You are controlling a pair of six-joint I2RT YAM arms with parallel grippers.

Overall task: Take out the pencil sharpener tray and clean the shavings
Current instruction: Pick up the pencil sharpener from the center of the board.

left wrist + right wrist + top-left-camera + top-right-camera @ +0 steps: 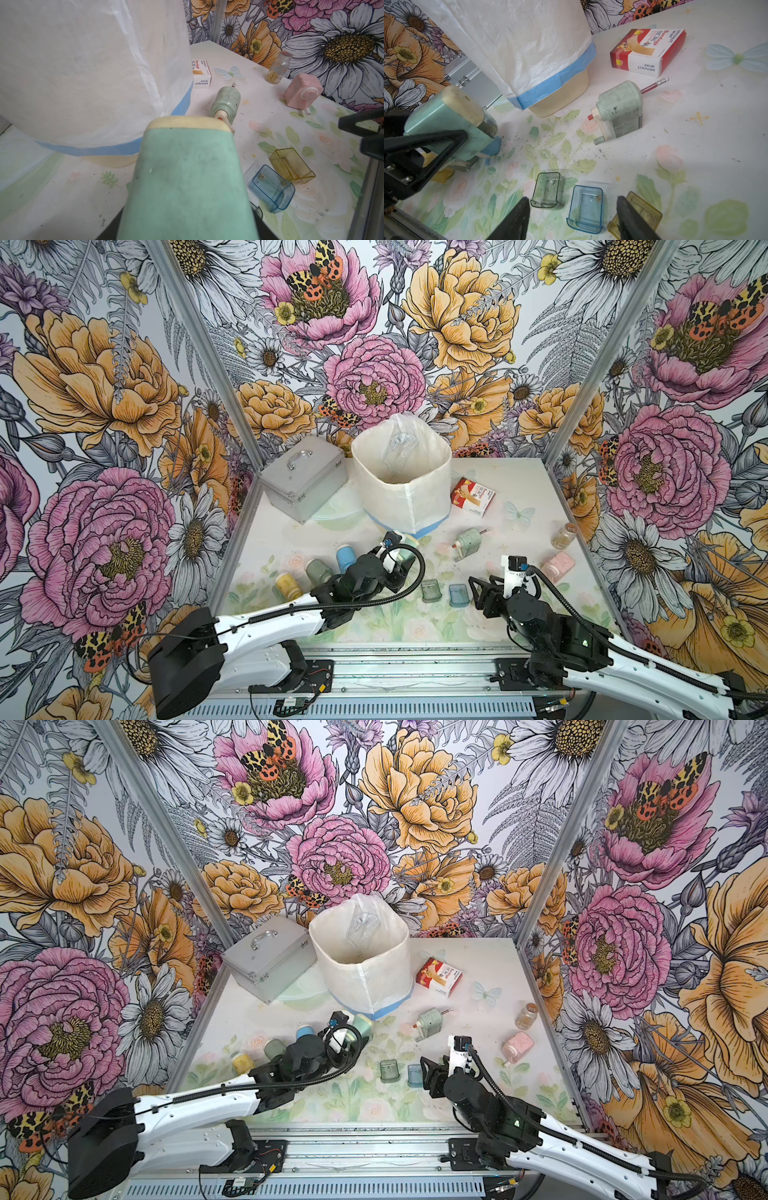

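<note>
Roughly, rate the task as partly done. Locate the lined bin at upper centre in both top views, with only a faint brownish patch on its floor. Find the left gripper at centre frame, just below the bin, clamped on the teal sharpener. Judge the dark drawer front under its cream plate, at left of the right wrist view, as the tray, seemingly not yet pulled. Find the right gripper at the bottom edge of that view, jaws parted and empty, straddling the blue tray. Count three loose trays across the lower centre: green tray, blue, amber tray. Expect the shavings as dark flecks scattered on the table at centre frame, plus crumbs inside the blue tray. Count emptying and wiping as left to do.

Treat the depth of the bin as unreadable. Treat the left fingertips as hidden under the wrist in the top views. Treat contact between the right fingers and the blue tray as undetermined. Leave the amber tray's fill unstated: partly covered by a finger.
</note>
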